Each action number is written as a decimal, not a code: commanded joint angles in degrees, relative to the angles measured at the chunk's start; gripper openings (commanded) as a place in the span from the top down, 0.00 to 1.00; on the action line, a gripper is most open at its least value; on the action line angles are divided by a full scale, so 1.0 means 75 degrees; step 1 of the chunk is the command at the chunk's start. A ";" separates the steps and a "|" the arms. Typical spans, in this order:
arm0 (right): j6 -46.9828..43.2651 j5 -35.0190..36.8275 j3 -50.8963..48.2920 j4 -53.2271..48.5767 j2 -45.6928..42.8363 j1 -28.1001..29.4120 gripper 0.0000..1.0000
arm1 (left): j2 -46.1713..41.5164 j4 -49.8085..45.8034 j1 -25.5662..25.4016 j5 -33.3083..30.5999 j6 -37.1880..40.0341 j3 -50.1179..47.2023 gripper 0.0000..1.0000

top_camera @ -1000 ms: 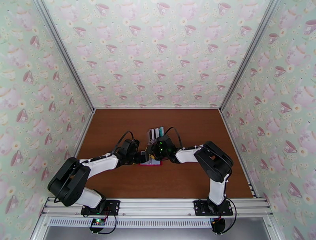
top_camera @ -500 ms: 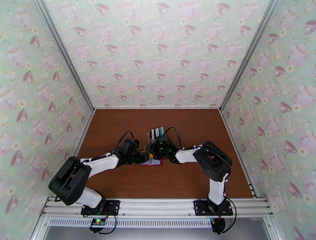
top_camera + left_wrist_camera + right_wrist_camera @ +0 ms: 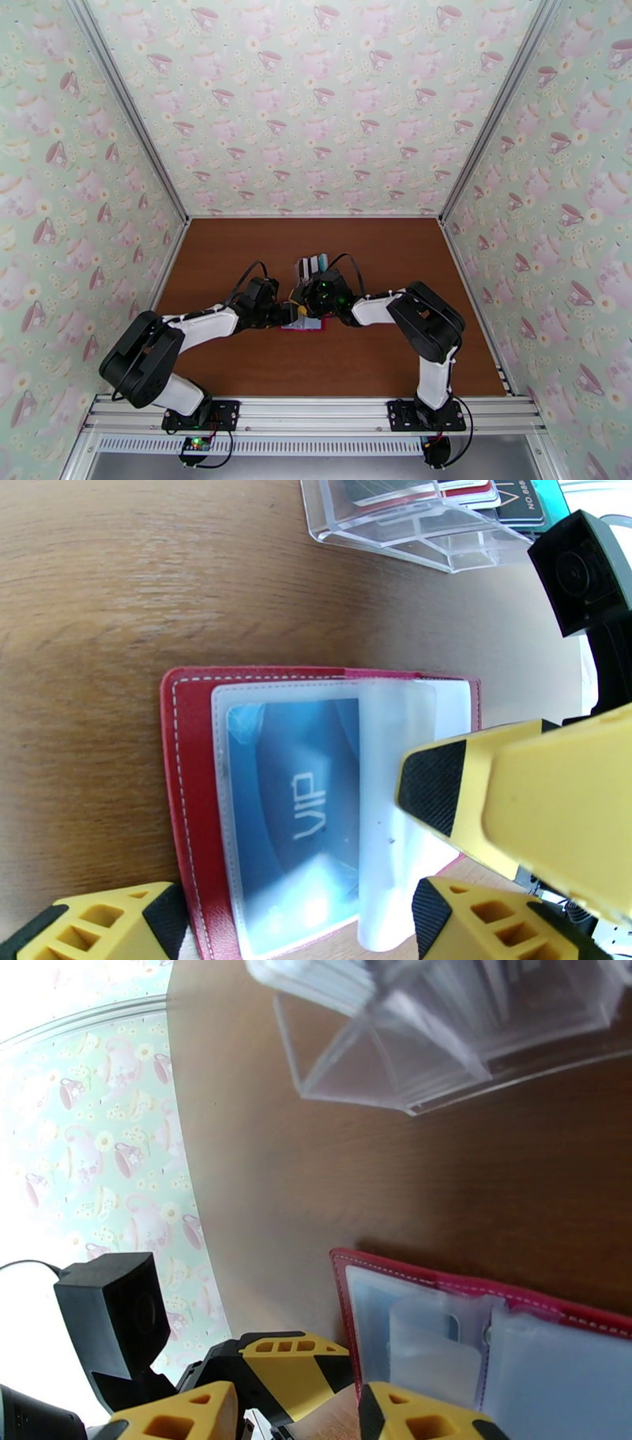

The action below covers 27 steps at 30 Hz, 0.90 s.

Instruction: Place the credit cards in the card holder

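Red card holder [image 3: 186,796] lies open, near edge inside wide-open left pincer [image 3: 296,898]; right pincer [image 3: 299,1393] half-open, empty.

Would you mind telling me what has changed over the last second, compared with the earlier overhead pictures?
Very little. Seen from above, the right gripper edged slightly toward the clear rack; the left gripper barely shifted. Nothing was visibly grasped or released. The card holder stays open on the table, the rack in place.
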 commanded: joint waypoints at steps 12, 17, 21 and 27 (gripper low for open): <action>0.0249 -0.0208 -0.0219 0.0515 0.0144 -0.0043 0.53 | 0.1536 0.0645 -0.0577 0.0134 -0.0128 -0.0462 0.20; 0.0310 -0.0238 -0.0233 0.0650 0.0309 -0.0045 0.53 | 0.1670 0.0586 -0.0616 0.0015 -0.0131 -0.0436 0.18; 0.0518 -0.0314 -0.0314 0.1091 0.0468 -0.0076 0.53 | 0.1986 0.0264 -0.0674 -0.0213 -0.0067 -0.0277 0.20; 0.0525 -0.0366 -0.0307 0.1167 0.0278 -0.0180 0.53 | 0.2461 0.0287 -0.0694 -0.0265 -0.0125 -0.0288 0.23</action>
